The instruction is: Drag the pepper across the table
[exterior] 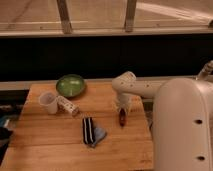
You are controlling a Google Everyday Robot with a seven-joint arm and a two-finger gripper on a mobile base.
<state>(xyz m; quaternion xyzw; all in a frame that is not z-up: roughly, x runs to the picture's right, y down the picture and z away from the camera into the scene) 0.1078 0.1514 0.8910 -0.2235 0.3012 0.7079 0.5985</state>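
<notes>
The pepper (122, 117) is a small dark red chili lying on the light wooden table (45, 140), right of centre near the table's right edge. My gripper (122, 108) hangs from the white arm (131, 86) and points down directly over the pepper's upper end, at or touching it. The arm's large white body (182, 125) fills the right side of the camera view and hides part of the table's right edge.
A green bowl (70, 85) sits at the back left. A white cup (48, 102) and a lying white bottle (68, 106) are left of centre. A black striped folded cloth (91, 132) lies just left of the pepper. A dark ledge runs behind the table.
</notes>
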